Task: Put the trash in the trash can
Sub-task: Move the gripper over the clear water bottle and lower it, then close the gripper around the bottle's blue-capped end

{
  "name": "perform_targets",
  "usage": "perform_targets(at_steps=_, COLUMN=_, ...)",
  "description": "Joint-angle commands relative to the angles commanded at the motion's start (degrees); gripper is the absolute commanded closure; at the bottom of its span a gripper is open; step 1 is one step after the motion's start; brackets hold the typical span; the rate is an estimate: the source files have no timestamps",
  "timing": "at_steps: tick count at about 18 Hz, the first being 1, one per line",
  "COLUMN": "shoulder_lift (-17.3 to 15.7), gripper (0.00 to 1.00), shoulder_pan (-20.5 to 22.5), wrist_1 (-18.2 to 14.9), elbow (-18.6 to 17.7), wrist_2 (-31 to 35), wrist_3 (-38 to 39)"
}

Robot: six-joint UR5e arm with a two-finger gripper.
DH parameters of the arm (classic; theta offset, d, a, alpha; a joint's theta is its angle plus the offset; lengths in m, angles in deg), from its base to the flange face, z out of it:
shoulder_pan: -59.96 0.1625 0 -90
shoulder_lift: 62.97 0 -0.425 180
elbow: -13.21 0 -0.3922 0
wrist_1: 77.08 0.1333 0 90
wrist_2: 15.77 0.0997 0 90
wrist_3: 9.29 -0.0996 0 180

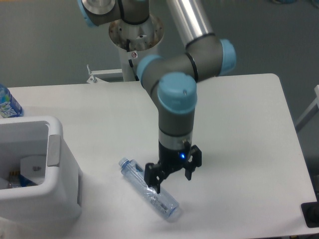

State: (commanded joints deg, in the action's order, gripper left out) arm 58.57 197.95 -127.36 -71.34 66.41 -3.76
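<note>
Coming down over the white table (239,124), I am holding my gripper (173,178) spread wide, gripping nothing, its fingers still well above the clear crushed bottle (149,190). That bottle is lying on its side, cap toward the trash can (60,184) at the left; its small label is too blurred to read. A blue-labelled water bottle (8,103) is standing behind the bin, lettering illegible.
</note>
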Motion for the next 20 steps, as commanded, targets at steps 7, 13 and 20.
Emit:
perform_targets(at_steps=7, shoulder_lift=4.2, gripper=0.0, shoulder_pan=-0.4, wrist_1=0.5, elbow=1.0, wrist_2=-0.1, wrist_3=0.7)
perform_targets(at_steps=13, shoulder_lift=6.4, gripper=0.0, shoulder_pan=-1.1, wrist_1=0.5, elbow=2.3, wrist_2=0.2, wrist_3=1.1)
perform_targets(at_steps=20, shoulder_lift=8.4, gripper=0.0, shoulder_pan=-2.9, wrist_1=0.4, elbow=3.0, wrist_2=2.2, wrist_3=1.3)
